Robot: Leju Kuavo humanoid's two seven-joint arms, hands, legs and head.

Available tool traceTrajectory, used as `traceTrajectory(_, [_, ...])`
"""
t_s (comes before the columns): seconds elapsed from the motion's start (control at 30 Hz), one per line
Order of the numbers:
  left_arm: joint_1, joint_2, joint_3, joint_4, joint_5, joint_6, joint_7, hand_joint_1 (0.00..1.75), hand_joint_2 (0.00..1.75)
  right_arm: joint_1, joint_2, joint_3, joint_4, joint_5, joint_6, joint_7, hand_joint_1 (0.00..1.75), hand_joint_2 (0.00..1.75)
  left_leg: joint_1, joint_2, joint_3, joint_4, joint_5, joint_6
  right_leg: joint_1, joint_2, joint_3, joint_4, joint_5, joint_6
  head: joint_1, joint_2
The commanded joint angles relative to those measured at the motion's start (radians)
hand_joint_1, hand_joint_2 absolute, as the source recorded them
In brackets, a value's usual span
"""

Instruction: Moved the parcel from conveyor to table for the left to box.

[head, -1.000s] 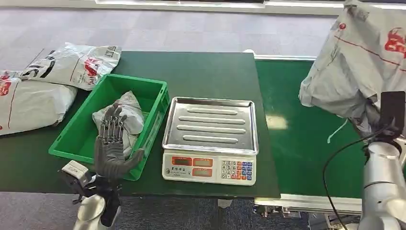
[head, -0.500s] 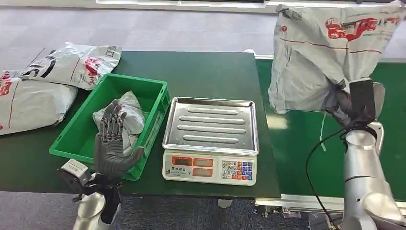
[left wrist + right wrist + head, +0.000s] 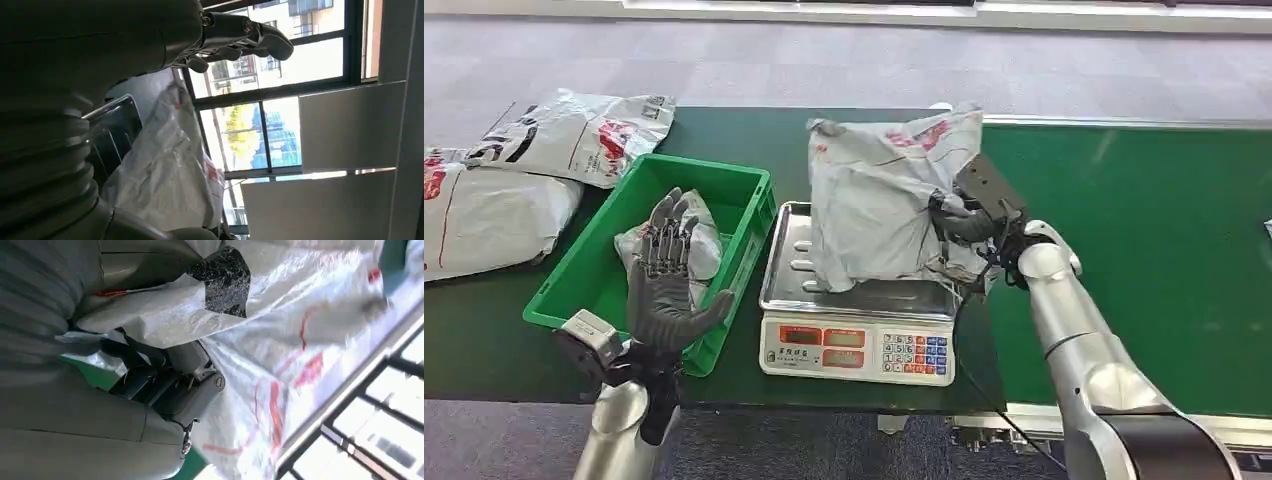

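Parcel [image 3: 874,205] hangs over the scale [image 3: 861,345], gripped at its bunched edge by the right hand [image 3: 959,222]. Soft, crinkly, likely light and slippery; a gathered fold holds best. Left hand [image 3: 664,285] hovers empty, fingers spread, by the bin [image 3: 594,290].

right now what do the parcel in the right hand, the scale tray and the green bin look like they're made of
The parcel in the right hand looks like thin grey plastic film: it crinkles, folds and shines, with red print. The scale tray appears to be stamped metal, probably stainless steel, given its mirror-like sheen and pressed ribs. The green bin looks like rigid moulded plastic, evenly coloured with a thick rim.
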State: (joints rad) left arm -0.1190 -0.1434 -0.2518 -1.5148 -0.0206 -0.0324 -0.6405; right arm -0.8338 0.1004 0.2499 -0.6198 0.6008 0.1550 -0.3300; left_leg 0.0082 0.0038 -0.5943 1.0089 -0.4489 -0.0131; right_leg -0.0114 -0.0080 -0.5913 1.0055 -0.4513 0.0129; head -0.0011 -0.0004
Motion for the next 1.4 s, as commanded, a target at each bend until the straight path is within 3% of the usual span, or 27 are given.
traceTrajectory(0.03, [-0.065, 0.002, 0.064, 0.081, -0.002, 0.007, 0.008, 0.00, 1.75, -0.121, 0.116, 0.161, 0.228, 0.002, 0.070, 0.003, 1.75, 1.75, 0.000, 0.003, 0.001, 0.000, 0.000, 0.000, -0.001, 0.004, -0.001, 0.000, 0.000, -0.001, 0.000, 0.000])
traceTrajectory(0.33, [-0.034, -0.002, 0.096, 0.037, -0.005, 0.019, 0.020, 0.00, 1.75, -0.145, 0.153, 0.192, 0.261, 0.020, 0.070, 0.029, 1.75, 1.75, 0.000, 0.002, 0.001, -0.002, 0.000, 0.000, 0.000, 0.003, 0.000, -0.002, 0.001, -0.002, 0.000, 0.000])
traceTrajectory(0.37, [-0.031, -0.003, 0.097, 0.033, -0.007, 0.020, 0.022, 0.00, 1.75, -0.147, 0.154, 0.197, 0.269, 0.028, 0.067, 0.052, 0.19, 1.75, 0.001, 0.002, 0.000, 0.000, 0.000, 0.000, 0.000, 0.002, 0.000, -0.001, 0.000, -0.001, 0.000, 0.000])
traceTrajectory(0.4, [-0.026, -0.003, 0.100, 0.027, -0.008, 0.020, 0.024, 0.00, 1.75, -0.146, 0.155, 0.210, 0.272, 0.046, 0.046, 0.072, 0.00, 1.75, 0.000, 0.003, 0.001, -0.001, 0.000, 0.000, 0.000, 0.004, 0.000, -0.001, 0.001, -0.001, 0.000, 0.000])
traceTrajectory(0.73, [-0.020, -0.004, 0.105, 0.022, -0.011, 0.020, 0.028, 0.00, 1.75, -0.129, 0.155, 0.199, 0.274, 0.026, 0.062, 0.039, 0.00, 1.75, 0.001, 0.001, -0.001, -0.001, 0.000, 0.000, 0.000, 0.001, 0.000, -0.001, 0.000, -0.001, 0.000, 0.000])
traceTrajectory(0.87, [-0.036, 0.003, 0.097, 0.044, -0.035, 0.023, 0.039, 0.00, 1.75, -0.109, 0.154, 0.163, 0.249, -0.044, 0.165, -0.055, 0.00, 1.75, 0.001, 0.000, -0.001, -0.001, 0.000, 0.000, 0.000, 0.001, -0.001, -0.001, 0.000, -0.001, 0.000, 0.000])
traceTrajectory(1.07, [-0.135, 0.004, 0.059, 0.143, -0.188, 0.068, 0.119, 0.00, 1.75, -0.092, 0.128, 0.194, 0.181, -0.001, 0.091, -0.018, 0.00, 1.75, 0.000, -0.003, 0.000, -0.002, 0.002, 0.000, 0.000, -0.002, 0.000, -0.001, 0.000, -0.001, 0.000, 0.000])
traceTrajectory(1.1, [-0.181, 0.004, 0.038, 0.192, -0.257, 0.097, 0.142, 0.00, 1.75, -0.079, 0.117, 0.192, 0.140, 0.013, 0.032, -0.029, 0.00, 1.75, 0.001, -0.003, -0.001, -0.001, 0.001, 0.000, 0.000, -0.003, 0.000, -0.001, 0.000, -0.001, 0.000, 0.000])
traceTrajectory(1.27, [-0.227, -0.005, 0.035, 0.235, -0.278, 0.104, 0.145, 0.00, 1.75, -0.062, 0.104, 0.166, 0.072, 0.018, -0.026, -0.018, 0.00, 1.75, 0.000, -0.003, -0.002, 0.000, 0.002, 0.000, 0.000, -0.003, -0.001, -0.001, 0.001, -0.001, 0.000, 0.000])
traceTrajectory(1.33, [-0.336, -0.010, 0.006, 0.330, -0.348, 0.121, 0.228, 0.00, 1.75, 0.004, 0.077, 0.063, -0.124, -0.041, -0.218, -0.050, 0.00, 1.75, 0.001, -0.002, -0.001, 0.000, 0.001, 0.000, 0.000, -0.002, -0.001, -0.001, 0.002, -0.002, 0.000, 0.000])
traceTrajectory(1.4, [-0.457, -0.039, -0.009, 0.468, -0.370, 0.148, 0.255, 0.00, 1.75, 0.092, 0.018, 0.001, -0.405, -0.069, -0.175, 0.069, 0.00, 1.75, 0.001, -0.008, -0.002, -0.001, 0.003, 0.000, 0.001, -0.008, 0.000, -0.002, 0.001, -0.002, 0.000, 0.000])
